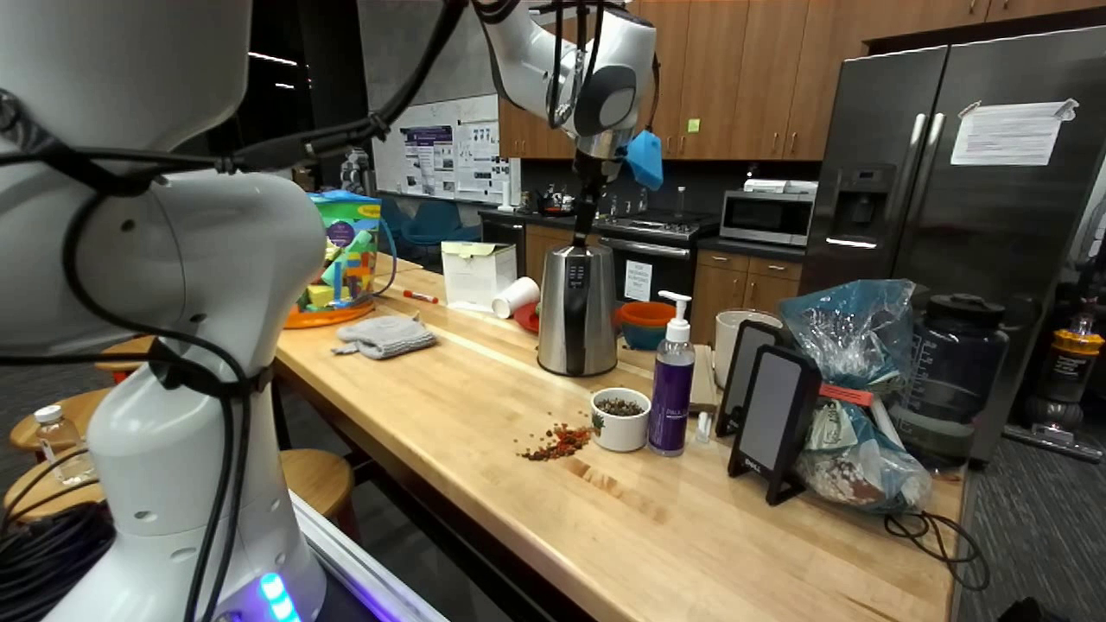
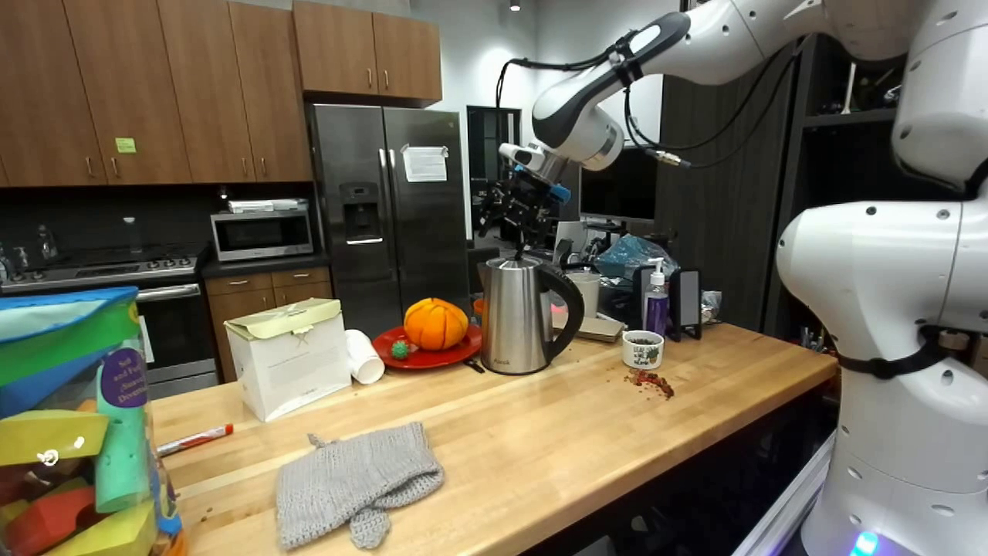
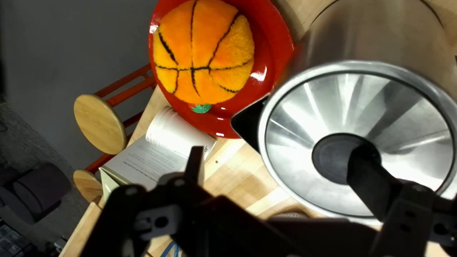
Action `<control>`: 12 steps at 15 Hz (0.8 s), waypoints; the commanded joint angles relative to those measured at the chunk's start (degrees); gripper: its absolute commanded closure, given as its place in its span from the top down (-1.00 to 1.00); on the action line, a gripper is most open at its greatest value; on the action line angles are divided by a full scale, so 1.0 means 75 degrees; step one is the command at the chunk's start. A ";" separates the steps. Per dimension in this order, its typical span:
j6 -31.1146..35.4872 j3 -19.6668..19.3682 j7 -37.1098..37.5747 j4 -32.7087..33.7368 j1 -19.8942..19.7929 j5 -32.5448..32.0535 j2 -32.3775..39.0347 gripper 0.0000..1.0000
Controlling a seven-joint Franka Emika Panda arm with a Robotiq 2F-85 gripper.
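A stainless steel kettle (image 1: pixel 577 324) stands upright on the wooden table in both exterior views. Its black handle (image 2: pixel 571 309) is on the right in an exterior view. From the wrist, the round lid (image 3: pixel 300 117) with a black centre disc (image 3: pixel 332 157) fills the right side. My gripper (image 3: pixel 277 153) is directly above the kettle, jaws wide apart with nothing between them. One finger (image 3: pixel 369 182) reaches down over the black disc, at or just above it; contact cannot be told. The opposite finger (image 3: pixel 194 160) hangs outside the kettle, past its spout (image 3: pixel 246 125).
Beside the kettle lies a red plate (image 3: pixel 273 46) bearing an orange plush ball (image 3: pixel 203 46). A white cup (image 2: pixel 367 359), a white box (image 2: pixel 289 371) and a grey knit cloth (image 2: pixel 355 479) are nearby. A small bowl (image 1: pixel 620 432), pump bottle (image 1: pixel 670 397) and speakers (image 1: pixel 772 415) stand along the table.
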 commanded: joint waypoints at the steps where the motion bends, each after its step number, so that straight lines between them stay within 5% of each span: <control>1: 0.0067 0.0451 0.0217 -0.0085 -0.0448 -0.0405 -0.0320 1.00; 7: 0.0036 0.1541 0.0094 -0.0373 -0.1476 -0.0360 -0.0245 1.00; 12: -0.0157 0.2936 -0.0159 -0.0817 -0.2839 -0.0236 -0.0281 1.00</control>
